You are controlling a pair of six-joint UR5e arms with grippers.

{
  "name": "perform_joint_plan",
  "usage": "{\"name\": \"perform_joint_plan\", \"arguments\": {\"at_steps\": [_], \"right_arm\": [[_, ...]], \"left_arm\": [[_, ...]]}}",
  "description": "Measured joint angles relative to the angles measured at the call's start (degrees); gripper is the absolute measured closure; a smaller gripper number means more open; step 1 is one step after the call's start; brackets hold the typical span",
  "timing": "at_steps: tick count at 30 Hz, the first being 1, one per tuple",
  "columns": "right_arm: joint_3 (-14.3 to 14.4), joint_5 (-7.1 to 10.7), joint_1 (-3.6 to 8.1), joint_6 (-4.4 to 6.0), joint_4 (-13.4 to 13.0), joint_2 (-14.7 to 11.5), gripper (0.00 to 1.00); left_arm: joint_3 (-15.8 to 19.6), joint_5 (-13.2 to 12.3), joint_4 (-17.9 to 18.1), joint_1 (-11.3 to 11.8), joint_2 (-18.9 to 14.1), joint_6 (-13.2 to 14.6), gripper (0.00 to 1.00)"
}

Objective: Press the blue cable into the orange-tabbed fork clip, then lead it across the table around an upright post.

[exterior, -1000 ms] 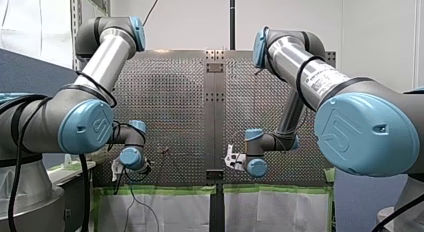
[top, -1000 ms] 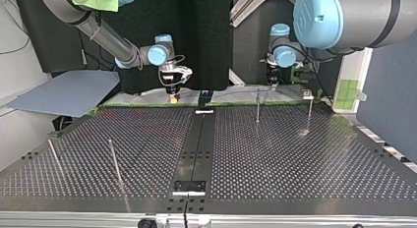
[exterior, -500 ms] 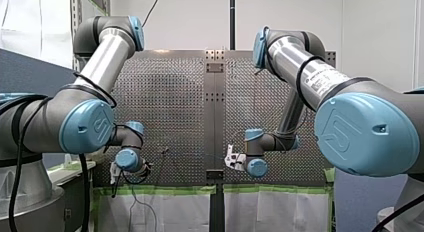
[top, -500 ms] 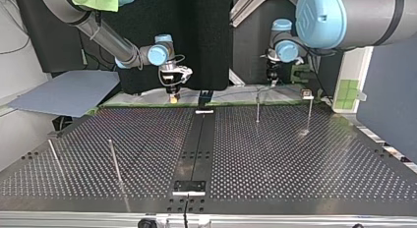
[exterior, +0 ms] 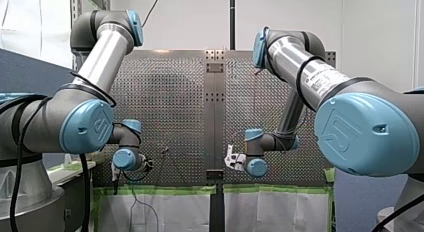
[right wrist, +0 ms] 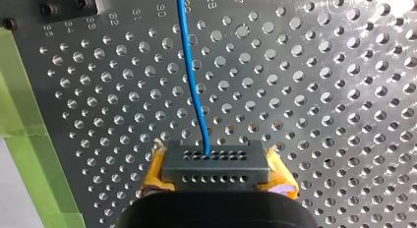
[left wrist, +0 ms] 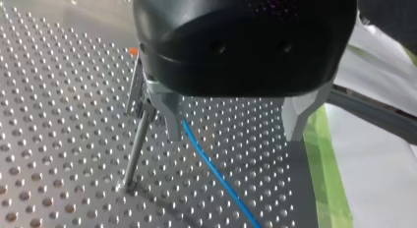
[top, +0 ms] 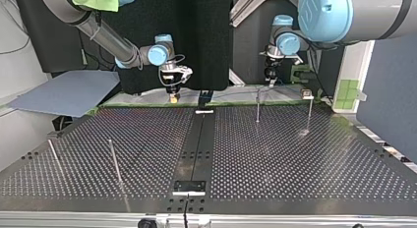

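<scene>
The blue cable runs across the perforated table from my right gripper, whose yellow pads are shut on it. In the left wrist view the cable lies on the plate beneath my left gripper, close to one metal finger. That gripper is open and holds nothing. Beside that finger stands the orange-tabbed fork clip on its thin post. In the top view my left gripper hangs just behind the clip's post, and my right gripper is at the far edge's middle.
A second post with a small block on top stands right of the clip in the top view. Two bare upright posts stand at that view's near left. Green tape lines the table's edge.
My left arm has lifted and drawn back from the fork clip, shifting left in the front view. My right arm has held still with the cable.
</scene>
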State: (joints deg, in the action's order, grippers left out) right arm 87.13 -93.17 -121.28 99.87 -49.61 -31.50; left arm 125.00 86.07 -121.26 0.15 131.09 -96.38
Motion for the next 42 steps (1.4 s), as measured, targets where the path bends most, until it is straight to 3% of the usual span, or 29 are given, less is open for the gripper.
{"name": "perform_joint_plan", "arguments": {"at_steps": [9, 18, 22, 32, 42], "right_arm": [[-0.02, 0.00, -0.10, 0.06, -0.10, 0.04, 1.00], [-0.04, 0.07, -0.14, 0.05, -0.04, 0.06, 1.00], [-0.12, 0.08, -0.14, 0.06, -0.05, 0.06, 1.00], [-0.15, 0.08, -0.14, 0.06, -0.04, 0.06, 1.00], [-0.14, 0.14, -0.17, 0.08, 0.00, 0.07, 1.00]], "left_arm": [[0.37, -2.87, 1.50, -0.75, -0.20, 2.06, 0.00], [1.18, -1.29, 2.46, -1.02, -3.28, 2.09, 0.00], [1.54, -1.97, 2.43, -1.35, -4.40, 1.35, 0.00], [1.64, -2.05, 1.25, -2.93, -4.66, -0.07, 0.00], [1.65, -1.84, 2.62, -4.29, -4.68, -0.19, 0.00]]}}
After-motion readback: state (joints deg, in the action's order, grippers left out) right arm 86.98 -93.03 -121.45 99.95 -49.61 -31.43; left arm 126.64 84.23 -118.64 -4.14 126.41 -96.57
